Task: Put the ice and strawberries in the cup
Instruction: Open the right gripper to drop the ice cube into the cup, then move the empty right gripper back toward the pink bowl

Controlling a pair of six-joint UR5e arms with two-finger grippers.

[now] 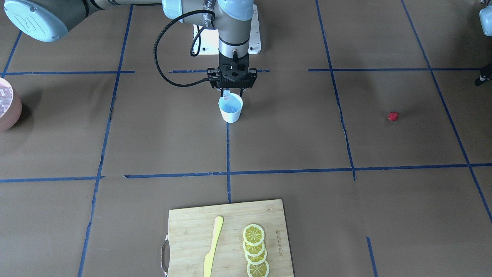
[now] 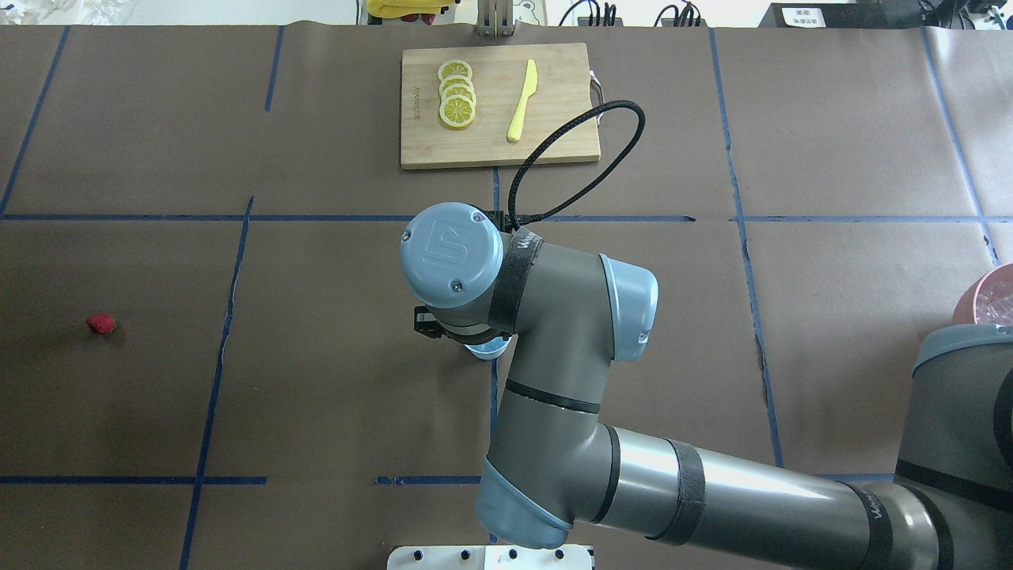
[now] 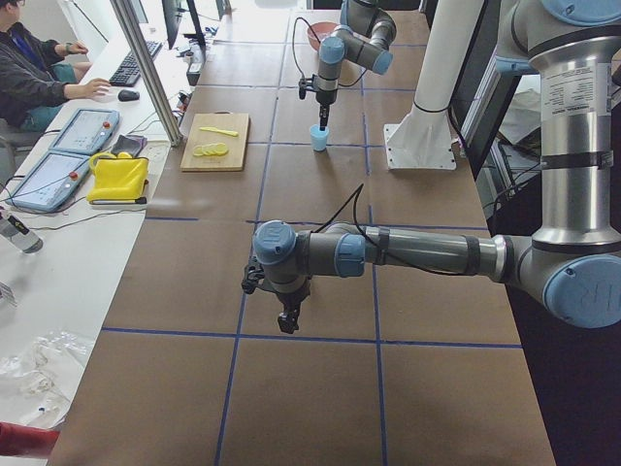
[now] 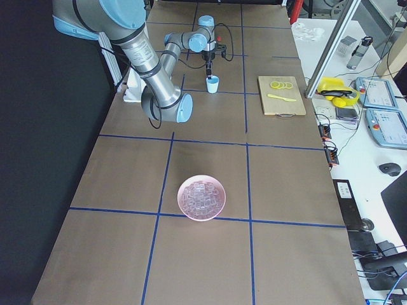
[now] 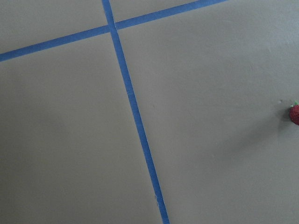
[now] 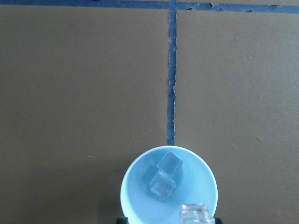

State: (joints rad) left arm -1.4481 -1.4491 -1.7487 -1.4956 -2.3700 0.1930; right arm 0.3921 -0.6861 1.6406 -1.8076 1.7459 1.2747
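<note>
My right gripper [image 1: 231,94] hangs just over the cup [image 1: 231,112], with the jaws spread about as wide as the rim. One ice cube [image 1: 227,95] sits at rim height hard against one finger, off centre. I read it as let go rather than pinched. On the right wrist view, two more cubes [image 6: 163,177] lie on the pale blue floor of the cup, touching each other.

The cubes look hard, slick and light. I judge they need a squeeze across two opposite flat faces, taken square, or they will squirt out. The cup looks light too, so a finger clipping its rim could tip it.

The pink bowl [image 4: 180,198], full of ice [image 4: 202,197], stands well away on my right. The strawberry [image 1: 393,116] lies alone on the paper far to my left and shows at the edge of the left wrist view. The left gripper [image 3: 288,322] hovers low over the table; I cannot tell whether it is spread or closed. The berry is small and rounded, so it is likely to roll or bruise. I would take it gently across its widest part, from above.
</note>
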